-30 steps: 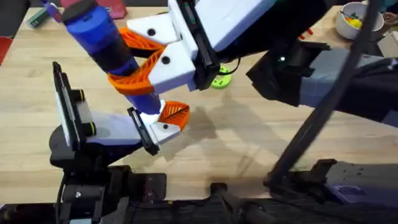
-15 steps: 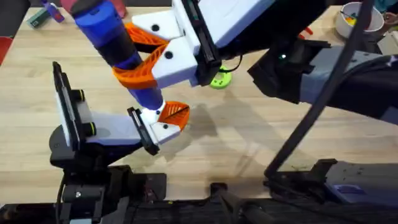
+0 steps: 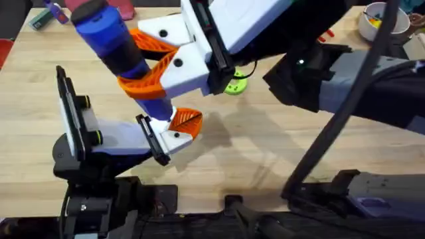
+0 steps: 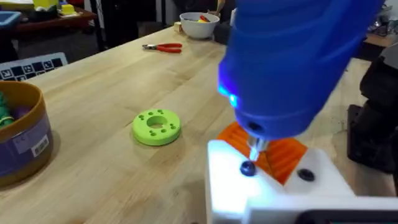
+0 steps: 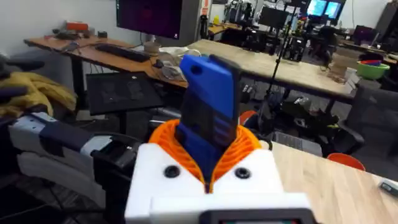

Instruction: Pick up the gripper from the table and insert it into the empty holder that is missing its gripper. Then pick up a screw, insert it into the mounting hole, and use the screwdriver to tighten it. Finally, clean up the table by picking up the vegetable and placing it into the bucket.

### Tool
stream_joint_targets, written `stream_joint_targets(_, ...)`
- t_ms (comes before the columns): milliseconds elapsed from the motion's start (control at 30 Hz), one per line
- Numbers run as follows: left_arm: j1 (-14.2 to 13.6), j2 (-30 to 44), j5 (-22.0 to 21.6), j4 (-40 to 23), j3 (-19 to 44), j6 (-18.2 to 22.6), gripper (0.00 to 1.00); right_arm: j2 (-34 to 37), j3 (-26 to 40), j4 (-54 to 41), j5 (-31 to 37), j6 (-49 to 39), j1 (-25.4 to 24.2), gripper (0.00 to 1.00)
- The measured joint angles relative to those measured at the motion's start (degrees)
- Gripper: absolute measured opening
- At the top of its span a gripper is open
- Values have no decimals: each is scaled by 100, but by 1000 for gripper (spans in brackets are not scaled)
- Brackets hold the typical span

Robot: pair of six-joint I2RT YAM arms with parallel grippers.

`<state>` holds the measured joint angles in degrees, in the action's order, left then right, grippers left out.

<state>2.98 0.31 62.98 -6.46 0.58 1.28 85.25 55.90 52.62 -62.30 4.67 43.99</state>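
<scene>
The right gripper (image 3: 151, 63) has its orange-padded fingers (image 5: 239, 149) closed around the blue screwdriver (image 3: 113, 43), which stands tilted over the near left part of the bench (image 3: 265, 159). The screwdriver's thin metal tip (image 4: 254, 149) comes down onto a dark screw (image 4: 248, 168) in the top of the white holder (image 4: 273, 186), with the orange gripper wedge (image 3: 186, 121) seated in that block. The left gripper's own fingers are closed. A green ring (image 4: 157, 126) lies on the bench near the holder, the bucket (image 4: 18, 134) stands farther off, and red pliers (image 4: 163, 47) and a white bowl (image 4: 199, 25) sit at the far end.
</scene>
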Motion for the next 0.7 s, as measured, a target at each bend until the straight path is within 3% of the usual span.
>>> stream_joint_targets(700, 0, -2, 0, 0, 0, 0, 7, 0, -2, -164, -13, 0, 4, 22)
